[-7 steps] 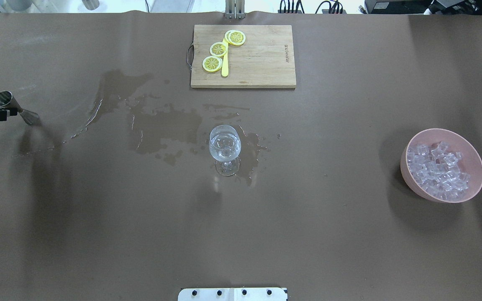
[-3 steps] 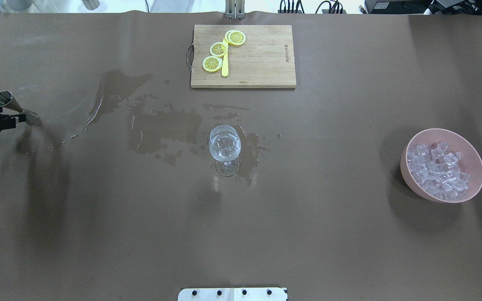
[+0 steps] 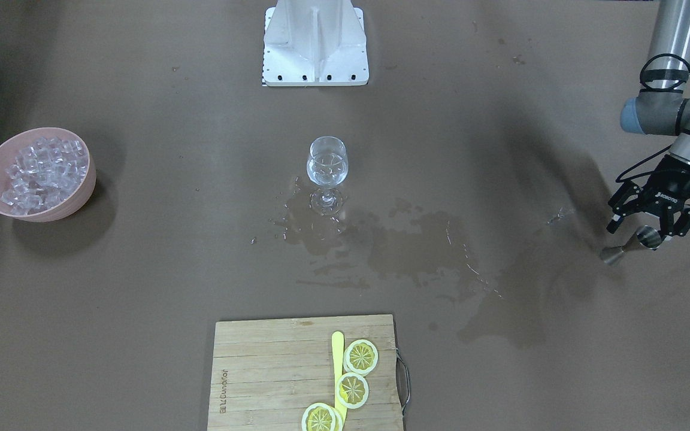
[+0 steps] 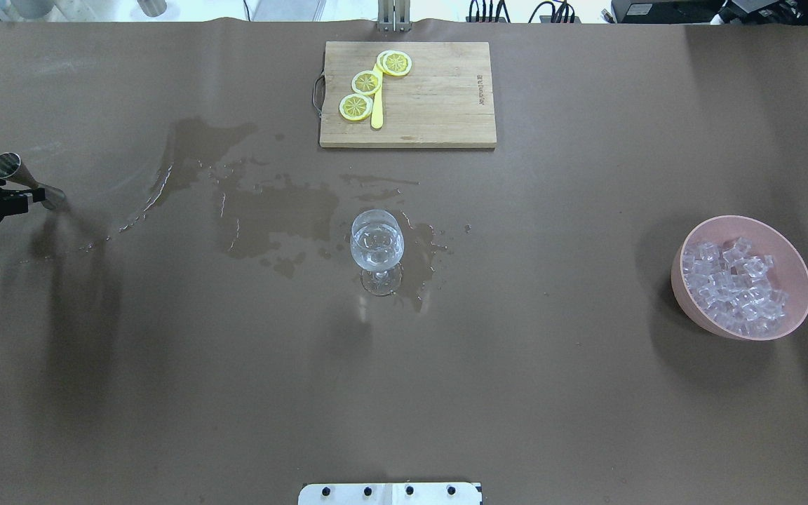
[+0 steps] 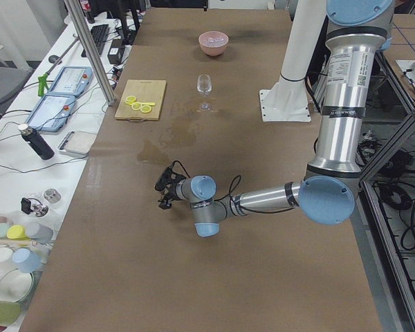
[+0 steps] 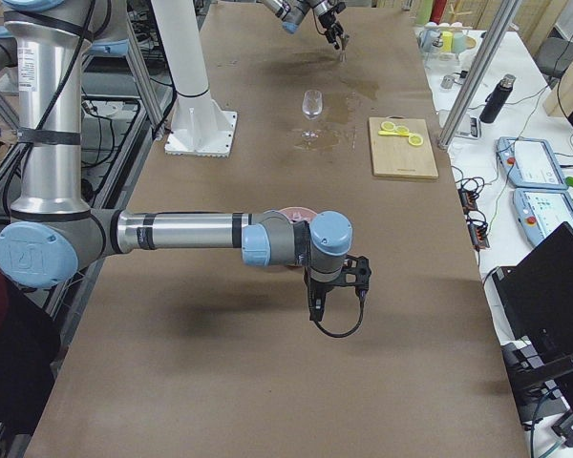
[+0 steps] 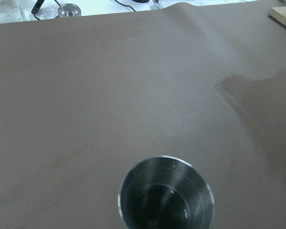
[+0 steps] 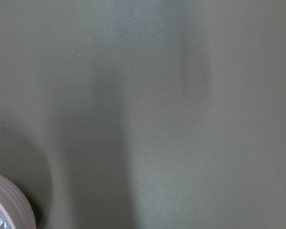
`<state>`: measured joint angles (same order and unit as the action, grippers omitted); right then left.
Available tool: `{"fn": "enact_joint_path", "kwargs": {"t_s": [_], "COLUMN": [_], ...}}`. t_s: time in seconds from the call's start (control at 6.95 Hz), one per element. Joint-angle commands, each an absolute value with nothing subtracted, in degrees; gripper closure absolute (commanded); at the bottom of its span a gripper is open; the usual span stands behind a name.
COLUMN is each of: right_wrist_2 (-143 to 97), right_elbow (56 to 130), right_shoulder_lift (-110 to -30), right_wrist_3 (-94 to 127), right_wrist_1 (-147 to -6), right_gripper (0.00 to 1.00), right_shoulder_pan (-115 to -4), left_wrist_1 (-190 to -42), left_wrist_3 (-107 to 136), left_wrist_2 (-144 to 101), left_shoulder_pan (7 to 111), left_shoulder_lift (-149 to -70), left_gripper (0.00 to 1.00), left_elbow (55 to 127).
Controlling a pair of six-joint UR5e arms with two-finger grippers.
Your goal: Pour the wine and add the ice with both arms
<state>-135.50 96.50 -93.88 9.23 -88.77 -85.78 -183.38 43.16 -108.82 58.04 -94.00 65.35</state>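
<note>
A clear wine glass [image 4: 376, 249] stands mid-table with a small measure of colourless wine [image 3: 327, 168] in it. Glassy ice cubes [image 4: 734, 284] fill a pink bowl [image 4: 786, 249] at the right; the cubes [image 3: 42, 167] also show in the front view. My left gripper [image 3: 645, 228] is at the table's far left, open, its fingers apart on either side of a steel jigger [image 3: 632, 244] that stands on the table. The left wrist view looks into the jigger's mouth [image 7: 166, 198]. My right gripper [image 6: 339, 286] shows only in the right side view, near the bowl; it is open.
A wet spill [image 4: 271, 210] spreads from the glass's foot to the left. A wooden board [image 4: 439, 98] with lemon slices [image 4: 366, 82] lies at the far edge. The white stand [image 3: 315, 42] sits at the near edge. The bowl's rim [image 8: 12, 200] shows in the right wrist view.
My left gripper has shifted slightly toward the robot's side. The jigger stays where it was. Nothing else has moved.
</note>
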Motion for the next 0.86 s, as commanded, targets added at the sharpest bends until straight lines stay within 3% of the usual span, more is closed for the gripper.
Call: {"fn": "enact_joint_path", "kwargs": {"t_s": [0.0, 0.72], "right_wrist_2": [-135.53, -135.26], "right_elbow": [96.5, 96.42], "right_shoulder_lift": [-93.78, -93.6], "right_wrist_3": [9.23, 9.32], "right_wrist_1": [-88.86, -88.86], "right_gripper": [0.0, 0.0], "right_shoulder_pan": [-85.78, -85.69], "left_wrist_1": [-183.43, -183.43], "left_wrist_3": [43.15, 43.24], "left_wrist_2": [-107.23, -105.91], "left_shoulder_pan": [57.83, 57.74], "left_shoulder_lift": [-94.48, -95.8], "left_gripper": [0.03, 0.07], "left_elbow": [64.95, 63.19]}}
